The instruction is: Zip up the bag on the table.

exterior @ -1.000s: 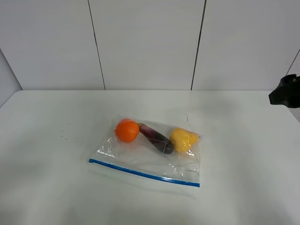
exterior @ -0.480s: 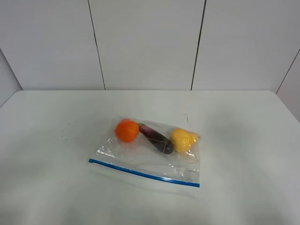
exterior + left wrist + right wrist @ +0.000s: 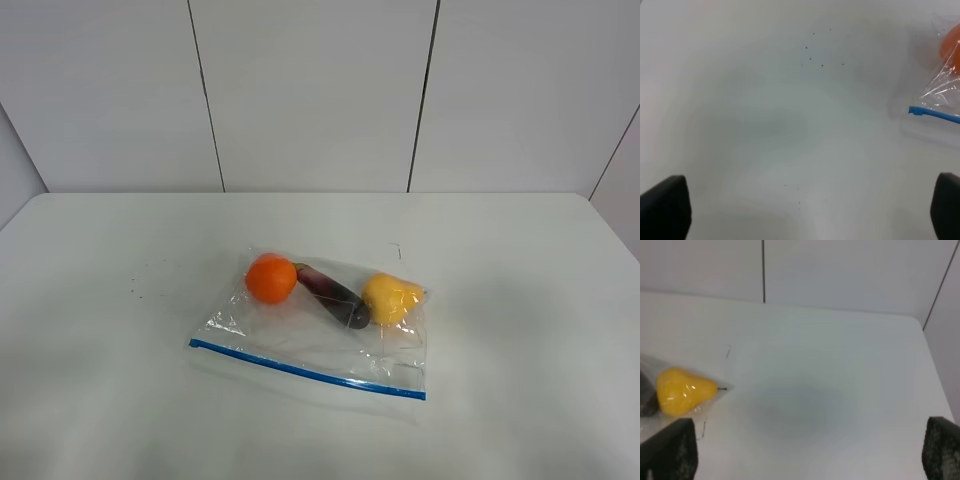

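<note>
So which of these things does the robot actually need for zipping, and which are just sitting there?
Needed for the job:
- the bag, clear plastic
- its blue zipper strip along the near edge
- the table it lies on

Just along for the ride, inside the bag:
- orange fruit
- dark purple fruit
- yellow fruit

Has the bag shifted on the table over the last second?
No. In the exterior high view the bag lies where it did: its blue zipper strip keeps the same position and angle relative to the table's back edge.
</note>
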Controlling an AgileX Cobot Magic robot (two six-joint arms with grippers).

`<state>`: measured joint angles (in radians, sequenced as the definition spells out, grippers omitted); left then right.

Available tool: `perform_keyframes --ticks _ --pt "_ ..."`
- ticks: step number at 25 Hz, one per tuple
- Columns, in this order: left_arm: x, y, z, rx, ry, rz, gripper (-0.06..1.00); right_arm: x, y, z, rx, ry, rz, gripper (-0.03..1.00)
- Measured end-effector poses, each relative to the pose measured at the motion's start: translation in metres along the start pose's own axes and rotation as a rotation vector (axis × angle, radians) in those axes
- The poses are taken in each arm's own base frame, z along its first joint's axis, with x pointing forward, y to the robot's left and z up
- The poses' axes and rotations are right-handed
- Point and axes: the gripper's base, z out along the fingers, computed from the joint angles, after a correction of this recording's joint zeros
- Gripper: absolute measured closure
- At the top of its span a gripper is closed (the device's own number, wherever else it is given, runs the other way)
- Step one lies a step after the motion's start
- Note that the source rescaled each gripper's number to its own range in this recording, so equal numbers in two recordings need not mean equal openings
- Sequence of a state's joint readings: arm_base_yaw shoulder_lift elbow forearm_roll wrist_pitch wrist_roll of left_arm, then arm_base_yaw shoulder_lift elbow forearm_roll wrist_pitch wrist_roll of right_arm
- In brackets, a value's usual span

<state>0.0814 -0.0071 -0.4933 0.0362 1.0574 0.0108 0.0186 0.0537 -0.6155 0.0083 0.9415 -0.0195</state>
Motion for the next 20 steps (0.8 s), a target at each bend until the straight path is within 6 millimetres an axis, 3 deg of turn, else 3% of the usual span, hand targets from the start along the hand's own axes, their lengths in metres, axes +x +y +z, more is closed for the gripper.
perform_keyframes --ticks 6,20 --pt "0.000 0.000 0.000 0.000 0.000 0.000 -0.06 0.011 -0.001 -0.010 0.013 0.015 0.005 -0.03" --pt "0.000 0.000 0.000 0.000 0.000 0.000 -0.06 0.034 -0.001 0.012 0.013 0.115 0.020 -0.03"
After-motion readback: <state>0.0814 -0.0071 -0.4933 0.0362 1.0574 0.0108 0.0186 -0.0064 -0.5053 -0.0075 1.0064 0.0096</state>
